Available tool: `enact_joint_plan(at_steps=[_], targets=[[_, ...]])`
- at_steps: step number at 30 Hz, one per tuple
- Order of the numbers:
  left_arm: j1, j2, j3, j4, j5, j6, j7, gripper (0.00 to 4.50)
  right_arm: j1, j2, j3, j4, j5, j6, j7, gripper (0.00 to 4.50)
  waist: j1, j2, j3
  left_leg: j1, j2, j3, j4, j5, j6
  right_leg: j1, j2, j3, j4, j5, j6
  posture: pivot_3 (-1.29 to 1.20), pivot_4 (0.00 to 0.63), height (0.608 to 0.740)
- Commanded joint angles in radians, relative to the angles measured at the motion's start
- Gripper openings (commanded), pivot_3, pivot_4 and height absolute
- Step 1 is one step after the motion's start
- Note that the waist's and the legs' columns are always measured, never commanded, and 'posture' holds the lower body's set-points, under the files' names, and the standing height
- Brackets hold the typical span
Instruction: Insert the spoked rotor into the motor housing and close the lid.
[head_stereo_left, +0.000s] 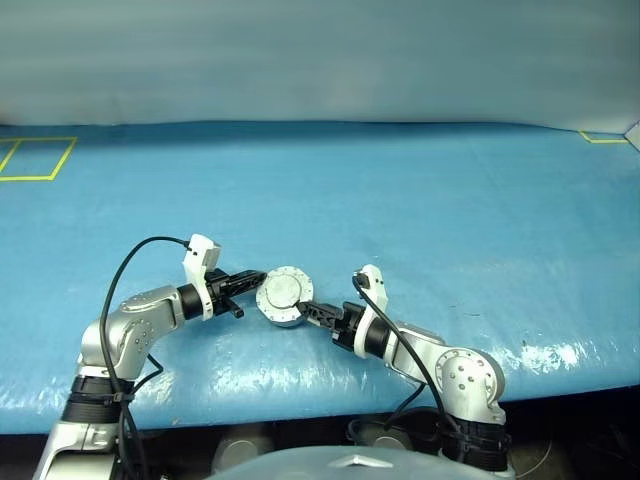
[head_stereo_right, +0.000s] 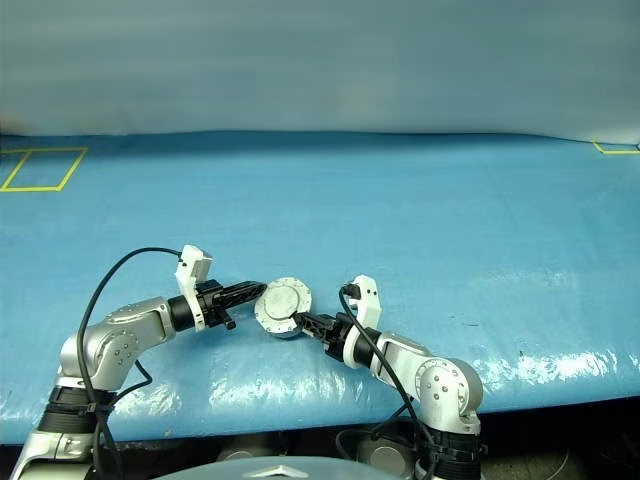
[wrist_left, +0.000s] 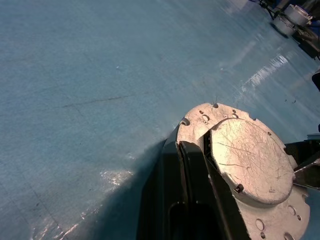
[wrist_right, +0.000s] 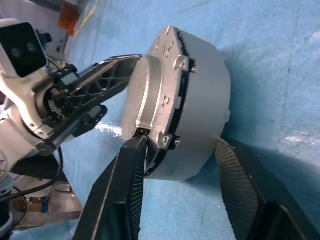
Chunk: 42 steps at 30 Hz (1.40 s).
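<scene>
The motor housing (head_stereo_left: 284, 297) is a round grey metal puck held tilted just above the blue table (head_stereo_left: 450, 220), between my two grippers. Its lid (wrist_left: 250, 160) lies shut on it, the plain scratched outer face with the raised centre turned up towards me. My left gripper (head_stereo_left: 250, 280) comes in from the left and is shut on the lid's thin rim (wrist_left: 192, 125). My right gripper (wrist_right: 180, 145) reaches in from the right with one finger (wrist_right: 130, 170) at the lid seam and the other against the housing's (wrist_right: 200, 100) base side. The spoked rotor is hidden.
A yellow tape rectangle (head_stereo_left: 35, 158) marks the table's far left, and a yellow corner mark (head_stereo_left: 600, 138) sits at the far right. The table's front edge (head_stereo_left: 300, 400) runs just below both arms. Wide blue surface stretches beyond the housing.
</scene>
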Motion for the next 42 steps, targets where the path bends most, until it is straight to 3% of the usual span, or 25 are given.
enact_joint_plan(at_steps=[1,18,30,35,42], targets=[[0.017,-0.008,-0.018,-0.011,0.015,0.007,0.008,0.00,-0.015,0.095,-0.010,0.024,0.041,-0.021,-0.046,1.31,-0.001,0.000,0.000,0.000,0.000,0.000,0.000,0.000,0.000,0.000,0.000,0.000,0.000,0.000,0.000,0.00,0.150,0.740],[0.022,-0.013,-0.016,-0.016,0.014,0.003,0.014,0.00,-0.004,0.020,0.047,0.043,0.166,-0.040,-0.083,1.26,-0.003,0.000,0.000,0.000,0.000,0.000,0.000,0.000,0.000,0.000,0.000,0.000,0.000,0.000,0.000,0.00,0.150,0.740],[0.033,-0.013,-0.004,-0.033,0.004,0.004,0.020,0.00,0.009,0.049,0.027,0.078,0.227,-0.046,-0.103,1.23,-0.006,0.000,0.000,0.000,0.001,0.001,0.000,0.000,0.000,-0.001,0.001,0.000,0.000,0.000,0.000,0.00,0.150,0.740],[0.041,-0.026,0.037,-0.053,-0.018,0.002,0.037,0.00,0.018,0.054,0.001,0.102,0.275,-0.042,-0.158,1.21,-0.006,0.000,0.000,0.000,0.001,0.001,-0.001,0.000,0.000,-0.001,0.001,0.000,0.000,0.000,-0.001,0.00,0.150,0.740],[0.040,-0.114,0.173,-0.098,-0.113,0.004,0.140,0.00,0.034,0.043,-0.015,0.127,0.347,-0.048,-0.240,1.20,-0.006,0.000,0.000,-0.001,0.001,0.001,-0.002,0.000,0.000,-0.002,0.001,0.000,0.000,0.000,-0.001,0.00,0.150,0.740]])
